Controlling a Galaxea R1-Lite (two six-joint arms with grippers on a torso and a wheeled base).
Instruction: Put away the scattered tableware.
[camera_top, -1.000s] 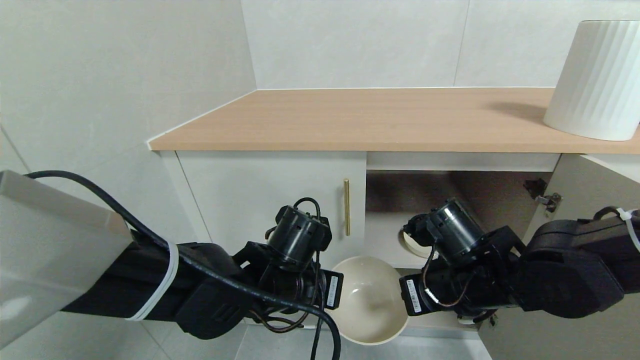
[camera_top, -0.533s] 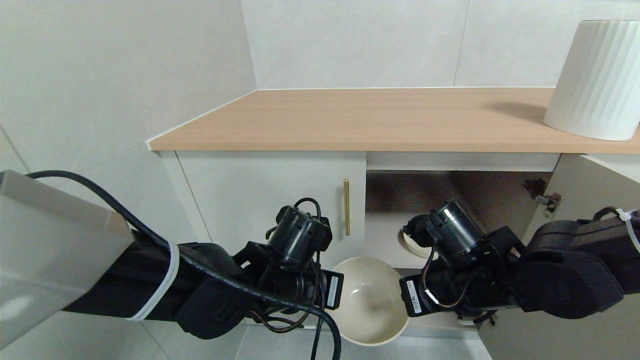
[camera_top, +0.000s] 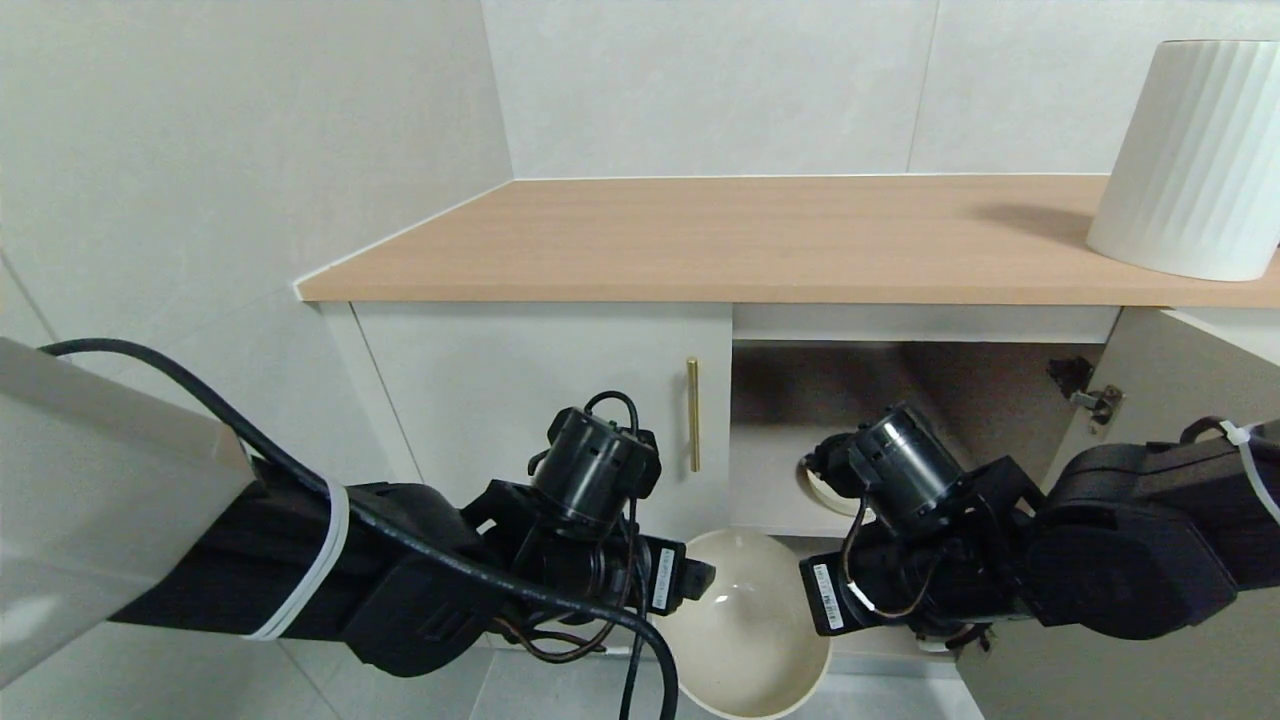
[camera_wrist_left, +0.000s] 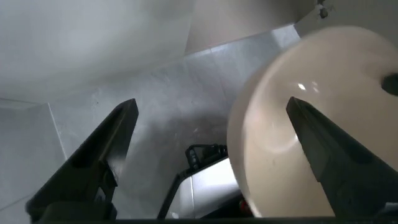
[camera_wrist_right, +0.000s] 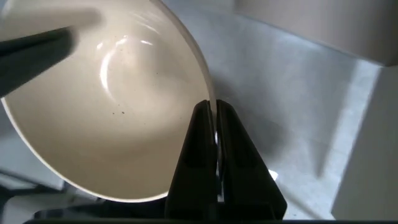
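A cream bowl (camera_top: 745, 630) is seen at the lower centre of the head view, held in the air in front of the open cabinet compartment (camera_top: 850, 390). Its right-hand rim is pinched between the narrowed fingers of the right gripper (camera_wrist_right: 216, 112). The left gripper (camera_wrist_left: 211, 106) is spread wide at the bowl's left side and nothing is held by it. One of its fingers (camera_wrist_left: 323, 155) is seen against the bowl's mouth, though contact cannot be judged. A pale dish (camera_top: 825, 492) is seen inside the compartment, partly hidden by the right arm. The closed door (camera_top: 540, 400) with its brass handle (camera_top: 693, 414) is placed left of the opening. A white ribbed container (camera_top: 1190, 160) is stood on the wooden countertop (camera_top: 750, 240) at the upper right.
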